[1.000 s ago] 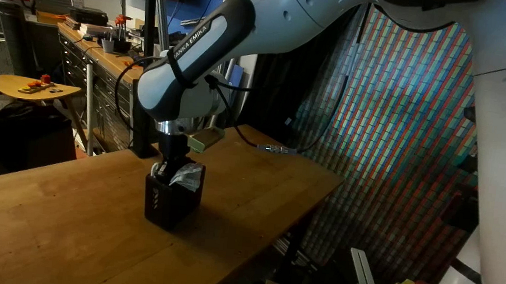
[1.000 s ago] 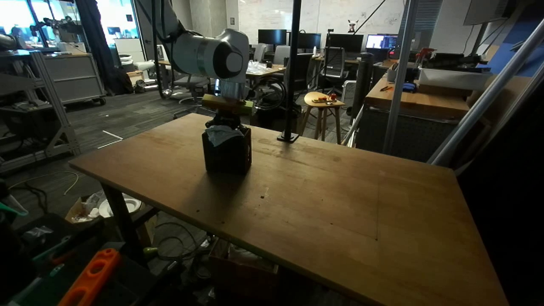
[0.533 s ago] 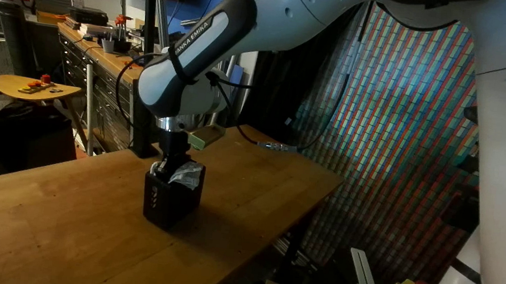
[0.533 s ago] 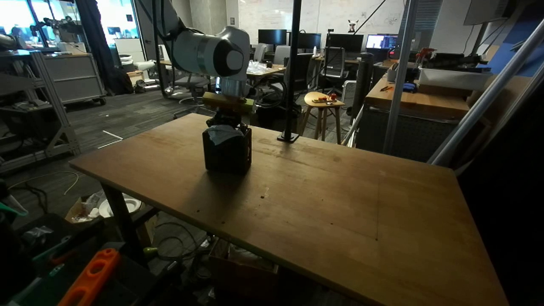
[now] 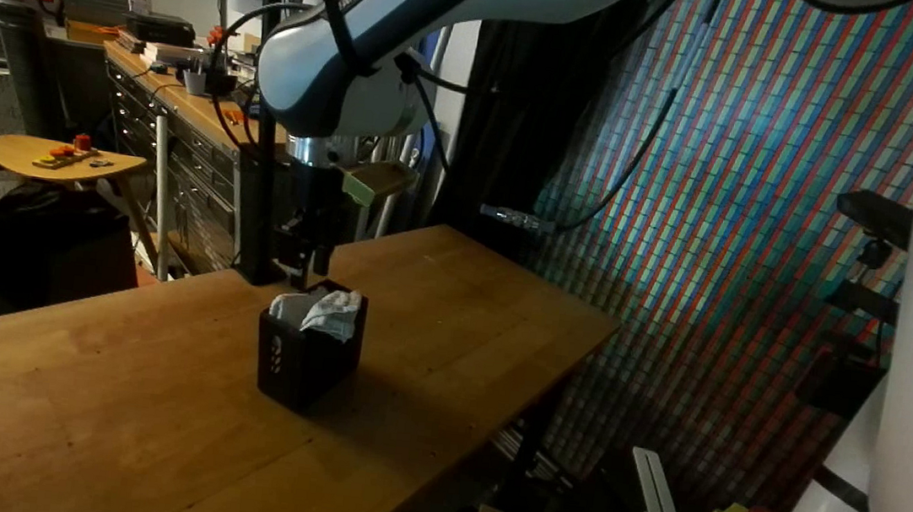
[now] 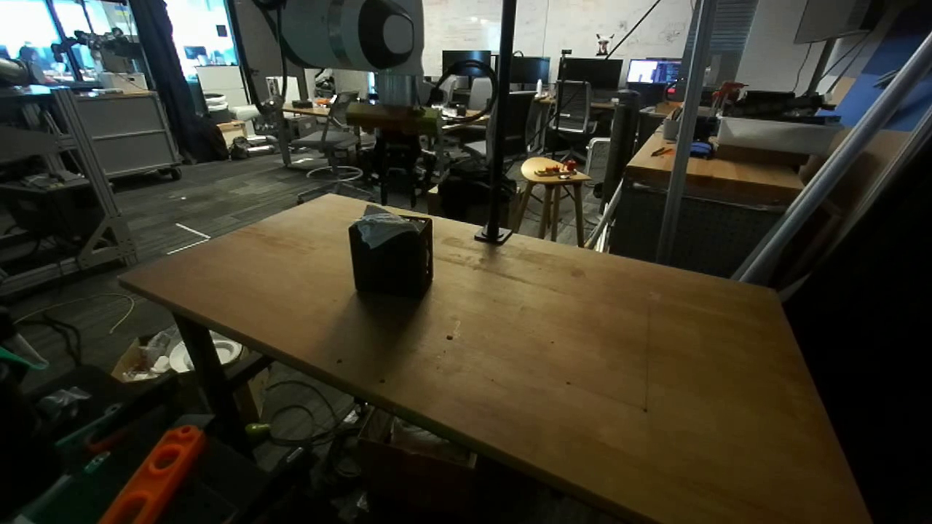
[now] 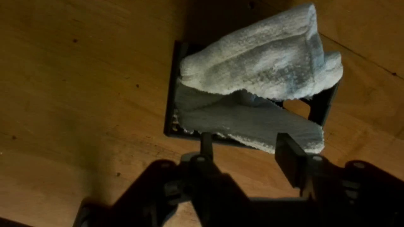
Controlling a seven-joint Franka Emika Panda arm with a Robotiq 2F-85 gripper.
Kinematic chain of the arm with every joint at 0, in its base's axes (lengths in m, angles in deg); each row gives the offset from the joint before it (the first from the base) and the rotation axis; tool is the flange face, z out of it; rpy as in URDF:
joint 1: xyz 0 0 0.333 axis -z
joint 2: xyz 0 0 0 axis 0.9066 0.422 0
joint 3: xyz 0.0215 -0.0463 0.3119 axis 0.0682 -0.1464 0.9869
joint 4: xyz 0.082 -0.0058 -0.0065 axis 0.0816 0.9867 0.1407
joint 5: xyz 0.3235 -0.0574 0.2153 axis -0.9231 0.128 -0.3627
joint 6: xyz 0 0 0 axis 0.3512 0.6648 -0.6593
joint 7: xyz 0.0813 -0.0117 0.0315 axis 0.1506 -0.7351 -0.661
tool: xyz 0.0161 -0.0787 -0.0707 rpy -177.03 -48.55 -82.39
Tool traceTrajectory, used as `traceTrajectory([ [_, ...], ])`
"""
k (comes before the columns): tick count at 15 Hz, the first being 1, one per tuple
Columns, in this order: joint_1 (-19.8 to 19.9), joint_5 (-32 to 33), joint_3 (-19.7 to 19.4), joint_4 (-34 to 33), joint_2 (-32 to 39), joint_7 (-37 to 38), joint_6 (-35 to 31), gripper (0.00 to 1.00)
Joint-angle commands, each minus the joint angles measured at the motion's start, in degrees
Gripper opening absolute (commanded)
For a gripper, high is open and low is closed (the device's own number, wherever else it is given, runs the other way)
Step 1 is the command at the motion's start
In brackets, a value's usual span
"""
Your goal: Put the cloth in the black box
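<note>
Bright windows (image 6: 191,28) glow beyond the grey floor (image 6: 234,188), well apart from a wooden stool (image 6: 531,167).

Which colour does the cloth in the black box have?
The cloth is whitish to grey, with darker patches; the wrist view shows it best.

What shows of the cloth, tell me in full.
The cloth is grey and whitish, soft-looking, with fuzzy edges. It sits bunched in the box: a pale, thick fold hangs over one side, and a flatter, darker part lies next to it. The open claw is above, not touching it. Its lower part is hidden.
</note>
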Motion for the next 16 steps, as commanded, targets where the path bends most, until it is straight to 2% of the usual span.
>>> traceTrajectory([
  [1, -1.8, 1.8, -1.0, 1.3, -3.5, 3.4, 0.7, 0.34],
  [2, -2.1, 2.0, -1.0, 1.4, -3.8, 3.9, 0.7, 0.19],
  [4, -2.6, 2.8, -1.0, 1.8, -4.3, 5.0, 0.9, 0.02],
  [16, -2.8, 2.3, -0.9, 5.0, -2.6, 4.9, -0.6, 0.01],
])
